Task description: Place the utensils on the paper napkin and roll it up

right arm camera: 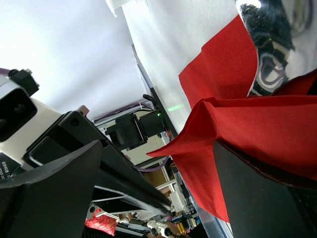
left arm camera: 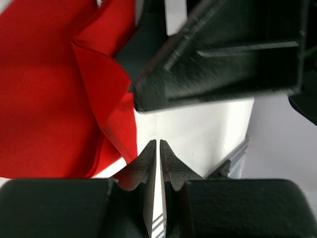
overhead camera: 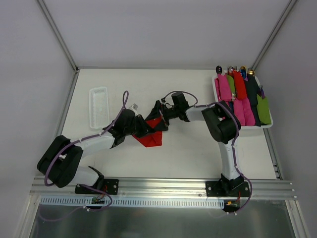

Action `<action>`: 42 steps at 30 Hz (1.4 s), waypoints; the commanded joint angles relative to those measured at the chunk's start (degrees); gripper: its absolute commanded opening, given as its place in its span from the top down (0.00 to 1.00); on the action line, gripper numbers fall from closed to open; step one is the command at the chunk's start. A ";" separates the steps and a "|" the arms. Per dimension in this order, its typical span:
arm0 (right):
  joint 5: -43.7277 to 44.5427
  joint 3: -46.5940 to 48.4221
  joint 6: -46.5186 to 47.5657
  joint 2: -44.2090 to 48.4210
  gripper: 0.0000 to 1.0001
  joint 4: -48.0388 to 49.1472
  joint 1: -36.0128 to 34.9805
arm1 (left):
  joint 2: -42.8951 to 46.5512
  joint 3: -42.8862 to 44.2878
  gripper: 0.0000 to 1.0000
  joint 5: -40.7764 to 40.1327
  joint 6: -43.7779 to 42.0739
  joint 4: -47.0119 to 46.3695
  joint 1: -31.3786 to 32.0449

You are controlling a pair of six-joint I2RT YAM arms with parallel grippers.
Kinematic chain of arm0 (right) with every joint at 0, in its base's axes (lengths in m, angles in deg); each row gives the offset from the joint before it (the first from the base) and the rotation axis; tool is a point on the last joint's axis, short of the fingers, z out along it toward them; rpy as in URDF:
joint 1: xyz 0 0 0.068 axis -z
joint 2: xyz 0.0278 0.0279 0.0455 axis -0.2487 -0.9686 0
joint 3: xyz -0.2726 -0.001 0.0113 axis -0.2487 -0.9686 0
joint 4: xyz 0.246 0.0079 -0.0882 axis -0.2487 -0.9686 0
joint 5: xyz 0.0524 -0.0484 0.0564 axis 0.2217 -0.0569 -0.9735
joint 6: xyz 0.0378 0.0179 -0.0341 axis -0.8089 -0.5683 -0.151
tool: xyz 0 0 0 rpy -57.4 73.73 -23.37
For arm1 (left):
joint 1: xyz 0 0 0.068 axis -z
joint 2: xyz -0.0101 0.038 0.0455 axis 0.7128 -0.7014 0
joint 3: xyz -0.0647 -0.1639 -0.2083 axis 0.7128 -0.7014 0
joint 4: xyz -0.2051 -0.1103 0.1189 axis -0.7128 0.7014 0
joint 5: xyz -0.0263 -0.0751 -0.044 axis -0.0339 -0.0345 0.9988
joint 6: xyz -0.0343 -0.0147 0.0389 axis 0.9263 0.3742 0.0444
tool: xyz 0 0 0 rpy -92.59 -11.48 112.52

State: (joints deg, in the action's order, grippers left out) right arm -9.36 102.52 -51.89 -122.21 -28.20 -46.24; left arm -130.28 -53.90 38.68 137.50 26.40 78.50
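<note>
Red paper napkin [overhead camera: 151, 136] is folded loosely over a shiny utensil [right arm camera: 270, 47], the roll seemingly unfinished; left pincer [left arm camera: 158, 145] nearly closed and empty, right pincer [overhead camera: 157, 120] wide.

Readable markings: none in any view. Paper napkin [overhead camera: 150, 136] plain, bench [overhead camera: 198, 153] surface unmarked, anything finer too blurred to read.

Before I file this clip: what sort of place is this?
Probably a robot test cell, not a dining room: white enclosure walls, an aluminium mounting rail, and a tray of rolled napkin bundles.
</note>
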 commanded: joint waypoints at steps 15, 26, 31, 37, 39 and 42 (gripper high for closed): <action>6.32 -2.62 -0.77 -2.08 0.01 -4.85 -0.51 | -7.32 1.72 0.94 -14.01 7.85 12.46 -1.57; 6.93 -3.06 -0.15 -1.37 0.05 -4.85 -0.42 | -8.38 -2.13 0.92 -7.97 4.79 3.71 -3.94; 7.28 -3.24 -0.60 -1.73 0.04 -4.94 -0.42 | -5.14 -5.66 0.88 -0.57 2.24 -12.05 -3.94; 7.81 -3.42 -0.68 -1.64 0.04 -5.03 -0.51 | 0.31 -7.69 0.85 -0.39 1.26 -14.97 -3.94; 7.99 -3.42 -0.68 -1.72 0.04 -5.03 -0.51 | 1.63 -8.12 0.85 -1.53 1.18 -14.00 -3.86; 8.07 -3.42 -0.68 -1.90 0.04 -5.03 -0.42 | 2.34 -7.69 0.83 -1.19 0.38 -13.55 -3.86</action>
State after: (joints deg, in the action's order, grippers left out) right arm -8.20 101.80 -52.85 -121.99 -27.06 -46.37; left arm -129.36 -61.46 36.89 139.99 14.95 74.65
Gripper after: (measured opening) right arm 0.955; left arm 0.161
